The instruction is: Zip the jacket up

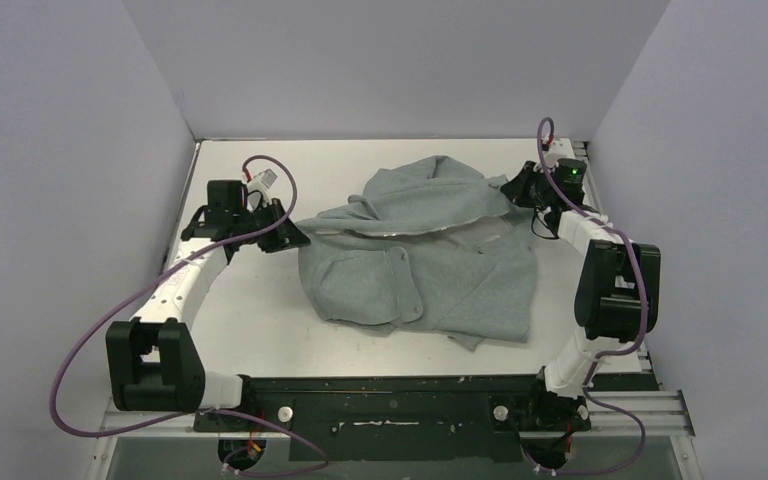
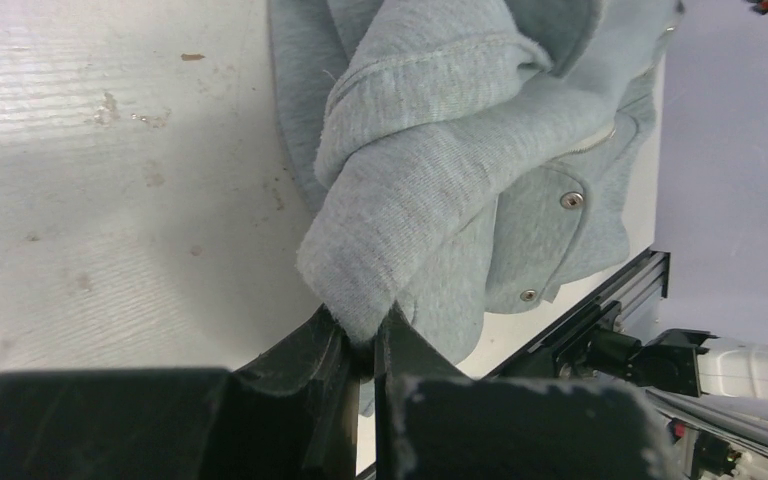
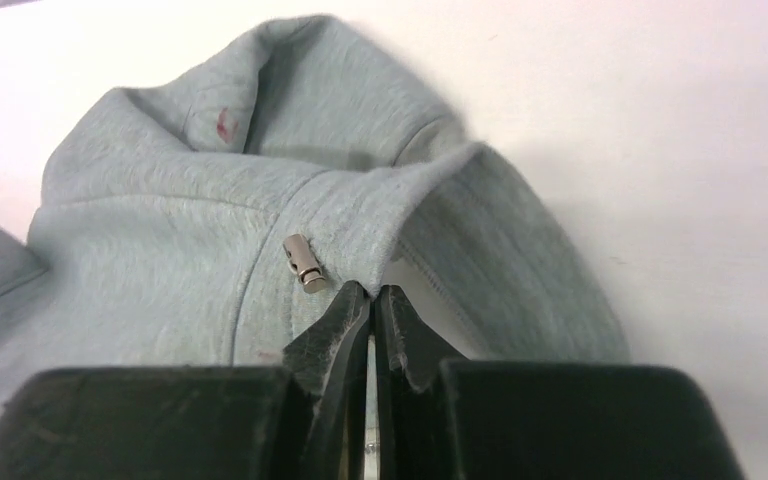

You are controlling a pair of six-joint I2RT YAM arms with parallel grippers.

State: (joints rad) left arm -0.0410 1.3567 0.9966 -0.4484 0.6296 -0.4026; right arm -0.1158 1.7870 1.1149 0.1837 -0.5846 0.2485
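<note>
Midway between tabletop [image 1: 260, 330] side edges: jacket [image 1: 430, 265], crumpled, front open; left claw [image 2: 365, 335] clamped on a fold, right claw [image 3: 372, 292] pinched shut on zipper edge beside pull [image 3: 303, 263]. Zipping judged unstarted.

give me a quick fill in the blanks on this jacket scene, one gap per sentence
1. The jacket, crumpled on the table, is ___ in colour.
2. The left gripper is shut on a fold of the ___.
3. In the left wrist view, ___ round snaps show on it.
4. The zipper pull beside the shut right gripper is made of ___.
Missing words: grey; jacket; two; metal.
</note>
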